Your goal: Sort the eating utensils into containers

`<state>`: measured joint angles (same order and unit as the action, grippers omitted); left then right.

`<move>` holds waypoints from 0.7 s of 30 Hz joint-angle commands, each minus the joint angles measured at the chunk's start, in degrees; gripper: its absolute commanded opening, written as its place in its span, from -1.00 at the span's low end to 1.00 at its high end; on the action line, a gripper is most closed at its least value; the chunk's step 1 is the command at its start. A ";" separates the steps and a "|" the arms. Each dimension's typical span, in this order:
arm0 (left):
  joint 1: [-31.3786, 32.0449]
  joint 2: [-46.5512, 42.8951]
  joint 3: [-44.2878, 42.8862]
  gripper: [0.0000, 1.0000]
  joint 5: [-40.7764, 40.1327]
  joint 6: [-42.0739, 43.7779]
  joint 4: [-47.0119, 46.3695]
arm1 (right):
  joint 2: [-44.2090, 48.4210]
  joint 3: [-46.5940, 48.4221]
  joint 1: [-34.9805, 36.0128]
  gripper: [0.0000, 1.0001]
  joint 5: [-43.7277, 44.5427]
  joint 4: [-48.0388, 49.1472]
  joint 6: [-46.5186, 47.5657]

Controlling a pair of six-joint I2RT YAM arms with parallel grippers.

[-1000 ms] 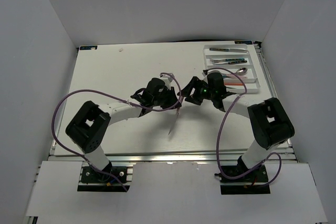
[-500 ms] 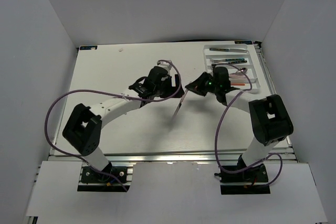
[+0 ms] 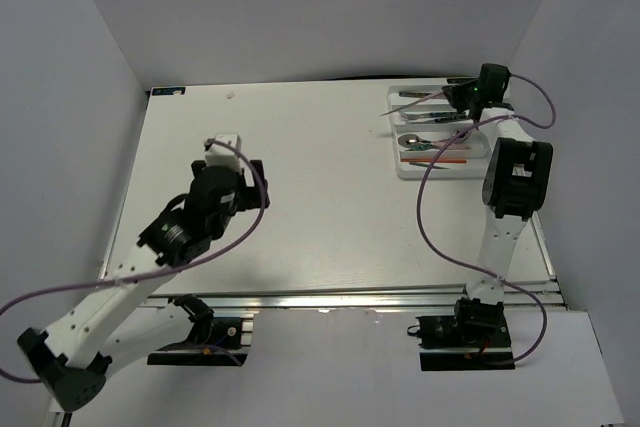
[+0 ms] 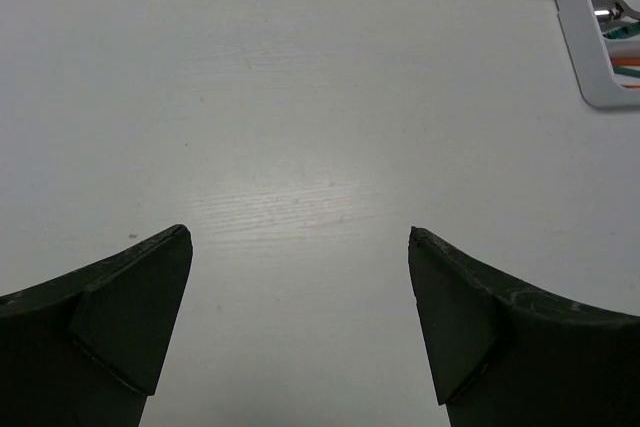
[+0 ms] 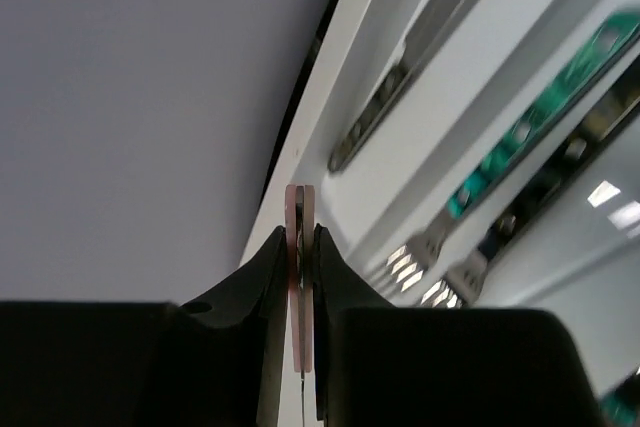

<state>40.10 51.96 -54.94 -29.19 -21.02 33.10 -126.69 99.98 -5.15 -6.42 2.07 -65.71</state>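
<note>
My right gripper [image 3: 463, 97] hangs over the far compartments of the white cutlery tray [image 3: 440, 172], shut on a slim utensil with a pinkish handle [image 3: 420, 104] that sticks out leftward past the tray's rim. In the right wrist view the fingertips [image 5: 303, 232] clamp that handle [image 5: 302, 205] edge-on, above a silver knife [image 5: 430, 57] and teal-handled forks [image 5: 425, 252] lying in the tray. A spoon [image 3: 410, 140] and an orange stick [image 3: 450, 159] lie in the nearer compartments. My left gripper [image 3: 230, 154] [image 4: 300, 237] is open and empty over the bare table at the left.
The white tabletop [image 3: 320, 197] lies between grey enclosure walls. The tray's corner [image 4: 578, 42] shows at the top right of the left wrist view. A purple cable [image 3: 440, 207] loops beside the right arm.
The two grippers met at mid-table around the utensil. The right shut on it and carried it back right over the tray. The left opened and drew back to the left.
</note>
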 commanded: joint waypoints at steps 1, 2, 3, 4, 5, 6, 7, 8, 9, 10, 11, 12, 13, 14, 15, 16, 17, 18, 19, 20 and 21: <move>-0.02 -8.69 5.88 0.96 3.68 2.38 -2.33 | -5.48 8.88 -3.02 -1.00 2.37 -1.83 -2.92; -0.02 -9.85 6.94 0.96 3.88 2.12 -3.38 | -6.80 10.30 -3.55 -1.00 2.29 0.20 -3.89; -0.02 -10.39 7.65 0.96 3.70 1.42 -2.79 | -10.03 12.58 -4.25 -1.00 2.28 0.31 -3.90; -0.02 -10.48 7.57 0.96 2.83 0.89 -1.65 | -11.80 18.52 -4.43 -1.00 2.28 -0.74 -3.46; -0.02 -10.13 7.56 0.96 1.00 0.54 -0.77 | -15.30 21.62 -4.52 -1.00 2.37 -1.70 -2.33; -0.02 -9.78 7.83 0.96 0.80 0.45 -0.93 | -16.56 24.27 -4.52 -1.00 2.55 -1.97 -1.71; -0.02 -9.34 7.74 0.96 1.24 0.54 -1.11 | -17.35 25.86 -4.52 -1.00 2.29 -1.37 -1.53; -0.02 -7.95 7.65 0.96 2.37 0.62 -1.20 | -17.79 25.09 -4.69 -1.00 1.94 1.51 -3.00; -0.02 -7.15 7.48 0.96 2.82 0.62 -1.11 | -17.45 23.69 -4.87 -1.00 1.93 3.19 -4.15; -0.02 -5.49 7.48 0.96 3.26 0.62 -0.85 | -16.40 19.85 -5.05 -1.00 2.63 7.21 -5.12; -0.02 -4.77 7.39 0.96 3.35 0.54 -0.76 | -16.04 18.16 -5.05 -1.00 3.33 8.73 -6.17; -0.02 -4.16 7.21 0.96 3.35 0.45 -0.67 | -15.87 17.44 -5.05 -1.00 4.03 9.18 -6.27; -0.02 -3.72 7.21 0.96 3.44 0.45 -0.58 | -16.13 17.79 -5.05 -1.00 4.48 9.01 -6.10; -0.02 -3.36 7.30 0.96 3.52 0.45 -0.58 | -16.56 18.66 -4.96 -1.00 5.44 8.31 -5.31; -0.02 -3.27 7.21 0.96 3.53 0.45 -0.50 | -16.92 19.45 -5.05 -1.00 5.54 8.31 -4.87; -0.02 -3.36 7.30 0.96 3.70 0.45 -0.67 | -17.35 19.98 -5.05 -1.00 5.54 8.48 -4.52; -0.02 -3.71 7.30 0.96 3.88 0.45 -0.67 | -17.97 21.12 -4.96 -1.00 5.88 8.05 -4.16; -0.02 -4.06 7.39 0.96 3.96 0.45 -0.84 | -18.15 21.48 -4.87 -1.00 6.06 7.61 -4.07; -0.02 -4.33 7.56 0.96 4.14 0.54 -0.93 | -18.41 21.83 -4.96 -1.00 6.15 6.99 -3.99; -0.02 -4.59 7.56 0.96 4.14 0.54 -0.93 | -18.41 21.74 -4.96 -1.00 6.15 6.81 -3.81; -0.02 -5.11 7.56 0.96 4.14 0.54 -1.02 | -18.50 21.66 -4.96 -0.89 6.24 6.81 -3.63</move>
<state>40.07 48.69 -47.44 -25.80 -20.43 32.75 -145.25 118.87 -9.89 -2.04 6.07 -69.89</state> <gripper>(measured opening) 0.979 0.146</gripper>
